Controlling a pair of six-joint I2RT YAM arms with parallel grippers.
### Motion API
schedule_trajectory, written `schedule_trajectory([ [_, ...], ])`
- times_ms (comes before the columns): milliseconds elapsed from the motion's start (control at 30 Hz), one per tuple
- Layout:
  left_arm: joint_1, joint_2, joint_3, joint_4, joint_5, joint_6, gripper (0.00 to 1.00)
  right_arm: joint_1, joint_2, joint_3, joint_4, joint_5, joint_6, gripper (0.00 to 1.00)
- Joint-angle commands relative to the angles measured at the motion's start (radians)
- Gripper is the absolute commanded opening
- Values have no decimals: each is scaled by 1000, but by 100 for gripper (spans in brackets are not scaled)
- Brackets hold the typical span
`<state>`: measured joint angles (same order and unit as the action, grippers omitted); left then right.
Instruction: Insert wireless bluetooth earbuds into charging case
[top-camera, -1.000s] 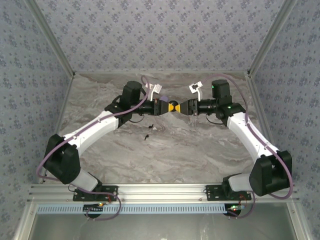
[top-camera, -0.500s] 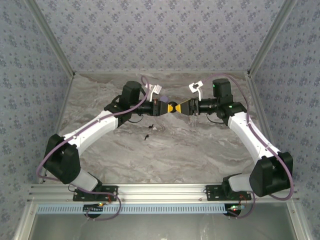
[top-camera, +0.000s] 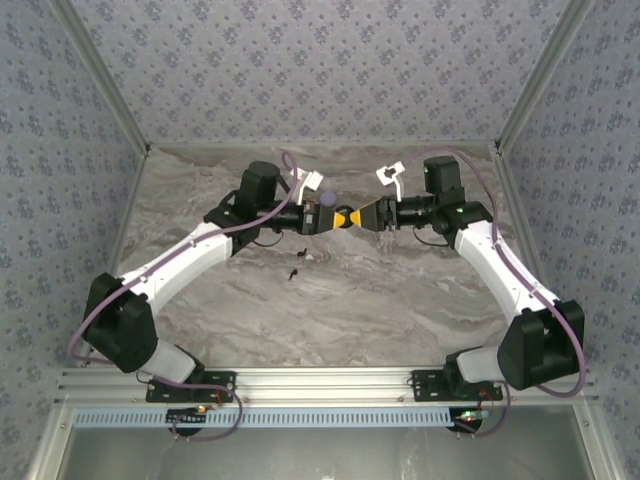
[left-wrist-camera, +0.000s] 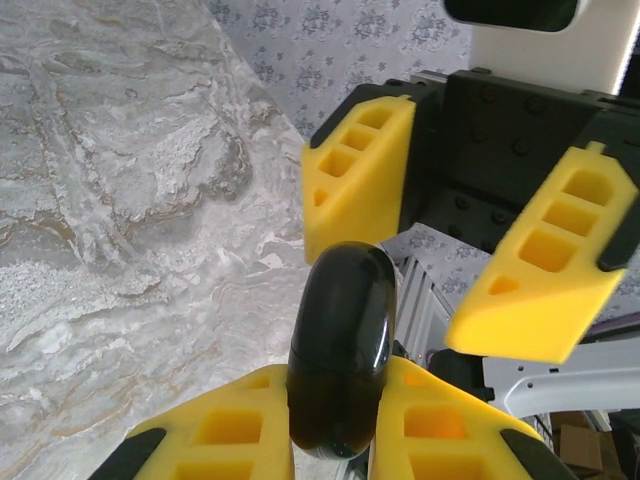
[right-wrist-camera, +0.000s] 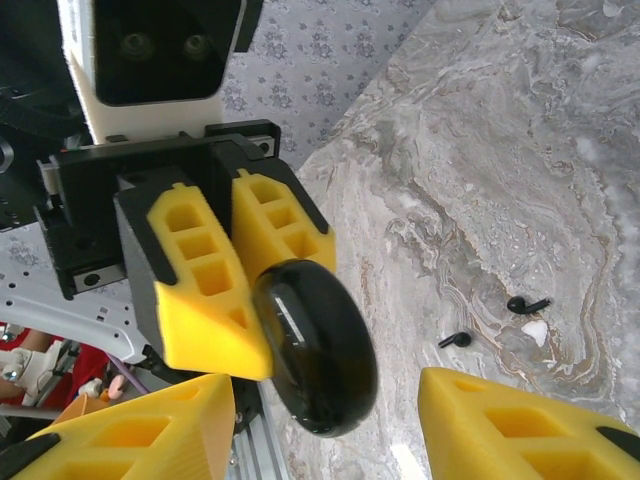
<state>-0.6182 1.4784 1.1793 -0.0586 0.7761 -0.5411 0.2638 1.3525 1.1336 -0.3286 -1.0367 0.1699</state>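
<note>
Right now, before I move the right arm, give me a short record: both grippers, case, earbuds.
left gripper: shut on the charging case, raised off the table
right gripper: open, jaws on either side of the charging case, not clamped
charging case: looks closed
earbuds: both loose on the table, close together, outside the charging case
</note>
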Motion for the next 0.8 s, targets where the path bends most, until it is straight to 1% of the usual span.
schedule_trajectory([
  [0, -5, -33, 16, -15, 42, 39, 14, -5, 11, 47, -44, -35, -43, 52],
  [100, -5, -33, 20, -18, 56, 47, 14, 2, 17, 51, -71, -71, -70, 49],
  [200, -7, -30, 25, -27, 60, 53, 14, 15, 21, 93, -96, -92, -95, 45],
  [433, -11, -28, 28, -27, 66, 56, 14, 30, 49, 113, -122, -100, -115, 39],
  [600, -13, -31, 29, -28, 68, 59, 14, 35, 62, 119, -130, -107, -124, 38],
  [767, -13, -31, 28, -27, 64, 59, 14, 41, 63, 120, -143, -119, -134, 31],
])
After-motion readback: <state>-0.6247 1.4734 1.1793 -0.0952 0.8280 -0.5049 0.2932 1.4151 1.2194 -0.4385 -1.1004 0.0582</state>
